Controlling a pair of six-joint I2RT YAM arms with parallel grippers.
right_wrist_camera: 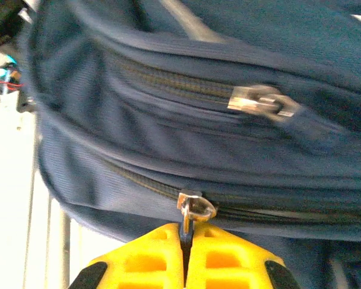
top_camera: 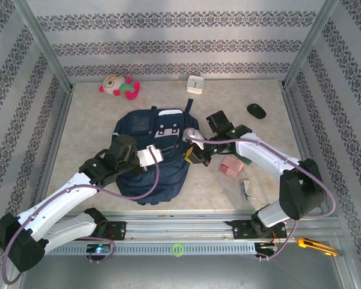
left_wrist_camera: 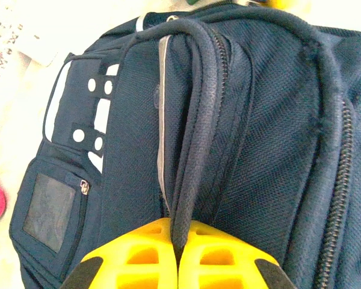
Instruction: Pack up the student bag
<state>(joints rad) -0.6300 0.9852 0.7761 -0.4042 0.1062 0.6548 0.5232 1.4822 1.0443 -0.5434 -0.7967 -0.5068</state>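
Jaws first: left gripper point(left_wrist_camera: 179, 247) pinched tight on dark piped edge beside a zip at student bag's middle. Right gripper point(right_wrist_camera: 185, 241) clamped on zipper pull point(right_wrist_camera: 195, 208) of lower zip; second pull point(right_wrist_camera: 259, 99) hangs free on the zip above.

Student bag point(top_camera: 162, 174) lies flat mid-table point(top_camera: 90, 120), front pockets up, one arm at each flank. Pink box point(top_camera: 231, 167) just right of bag. Plush toy point(top_camera: 119, 86) beyond bag's far-left corner. White box point(top_camera: 195, 83) beyond its far side. Black oval object point(top_camera: 256, 110) well right of bag.
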